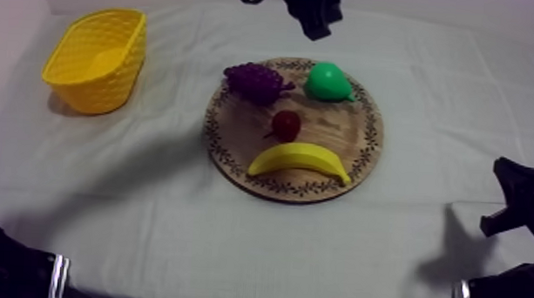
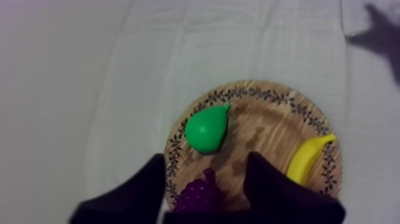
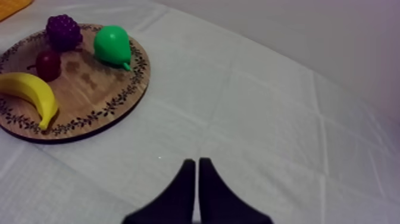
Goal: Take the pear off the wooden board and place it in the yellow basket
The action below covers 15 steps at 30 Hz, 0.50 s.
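Robot lab: cloth-draped table [image 1: 187,242], two arms [image 1: 313,9]

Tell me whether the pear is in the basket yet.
Out. The pear lies on the wooden board beside the grapes; the yellow basket stands apart.
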Motion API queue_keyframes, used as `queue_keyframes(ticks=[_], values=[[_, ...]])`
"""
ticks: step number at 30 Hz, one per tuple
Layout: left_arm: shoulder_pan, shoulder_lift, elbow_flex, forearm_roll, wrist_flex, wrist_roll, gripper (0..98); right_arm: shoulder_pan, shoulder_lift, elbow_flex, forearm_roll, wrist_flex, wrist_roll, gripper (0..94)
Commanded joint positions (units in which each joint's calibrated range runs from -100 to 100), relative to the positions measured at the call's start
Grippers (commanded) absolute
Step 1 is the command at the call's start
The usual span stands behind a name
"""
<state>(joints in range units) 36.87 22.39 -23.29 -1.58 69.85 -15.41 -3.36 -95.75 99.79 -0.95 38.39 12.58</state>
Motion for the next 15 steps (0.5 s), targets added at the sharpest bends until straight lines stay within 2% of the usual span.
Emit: queue_keyframes(ticks=[1,3,6,15], values=[[0.1,2.0,-0.7,-0.75,1.1,0.0,77.6,0.0,0.0,0.0,0.0,0.0,0.0,0.3],[0.2,3.7,-2.2,-1.64,2.4,0.5,87.3,0.0,0.0,0.0,0.0,0.0,0.0,0.3],[0.3,6.1,-4.4,-2.50,3.8,1.0,93.5,0.0,0.0,0.0,0.0,0.0,0.0,0.3],[0.4,13.4,-11.4,-3.81,5.1,1.2,96.9,0.0,0.0,0.0,0.0,0.0,0.0,0.3]])
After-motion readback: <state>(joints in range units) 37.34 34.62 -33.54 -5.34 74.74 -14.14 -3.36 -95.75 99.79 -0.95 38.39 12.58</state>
